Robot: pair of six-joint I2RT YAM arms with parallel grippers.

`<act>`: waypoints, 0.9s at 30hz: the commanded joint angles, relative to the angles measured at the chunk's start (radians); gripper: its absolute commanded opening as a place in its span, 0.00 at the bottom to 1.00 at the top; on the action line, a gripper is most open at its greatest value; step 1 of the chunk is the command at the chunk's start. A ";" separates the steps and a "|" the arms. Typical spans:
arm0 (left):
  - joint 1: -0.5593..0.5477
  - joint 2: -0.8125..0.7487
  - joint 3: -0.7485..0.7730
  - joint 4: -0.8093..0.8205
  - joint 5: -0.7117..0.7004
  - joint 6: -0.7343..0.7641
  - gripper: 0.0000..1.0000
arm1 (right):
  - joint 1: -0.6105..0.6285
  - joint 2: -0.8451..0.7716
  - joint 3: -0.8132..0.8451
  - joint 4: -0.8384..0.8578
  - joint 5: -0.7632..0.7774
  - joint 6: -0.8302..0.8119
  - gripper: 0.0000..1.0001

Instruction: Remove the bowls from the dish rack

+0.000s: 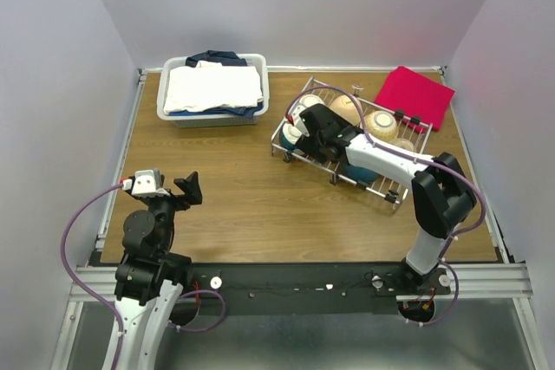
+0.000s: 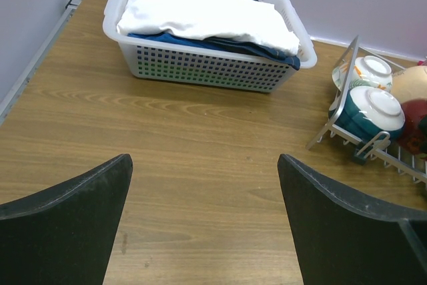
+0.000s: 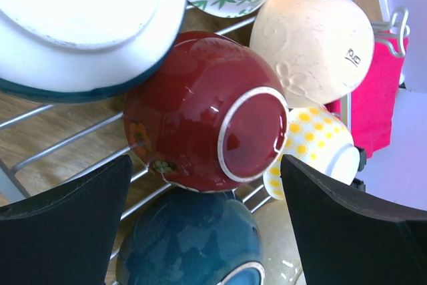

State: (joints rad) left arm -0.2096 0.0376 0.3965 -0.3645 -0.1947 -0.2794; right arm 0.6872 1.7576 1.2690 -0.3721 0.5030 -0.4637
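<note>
Right gripper [image 3: 205,165] is held spread, empty, over a red bowl [image 3: 193,118].
Overhead it is hidden beneath that gripper; left gripper [image 1: 189,188] is seen near-left, spread, empty.

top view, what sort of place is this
Probably a robot lab cell, not a kitchen: plain walls box in a wood-grain table, two robot arms are bolted to its metal rail, and a dish rack of bowls sits on it.

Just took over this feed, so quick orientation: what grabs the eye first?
The silver wire dish rack right of centre is packed with small ceramic bowls, the right fingers open over a glossy red bowl. Behind it lies a bright magenta cloth; back left, a white plastic basket of folded cloth.
</note>
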 commanded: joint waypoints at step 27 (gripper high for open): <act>0.003 -0.011 0.024 -0.014 -0.043 -0.020 0.99 | 0.061 0.256 -0.103 0.133 0.140 -0.029 1.00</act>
State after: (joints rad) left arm -0.2096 0.0372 0.3965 -0.3698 -0.2115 -0.2867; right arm 0.7345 1.8793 1.2312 -0.2043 0.6315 -0.5697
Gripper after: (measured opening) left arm 0.990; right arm 0.997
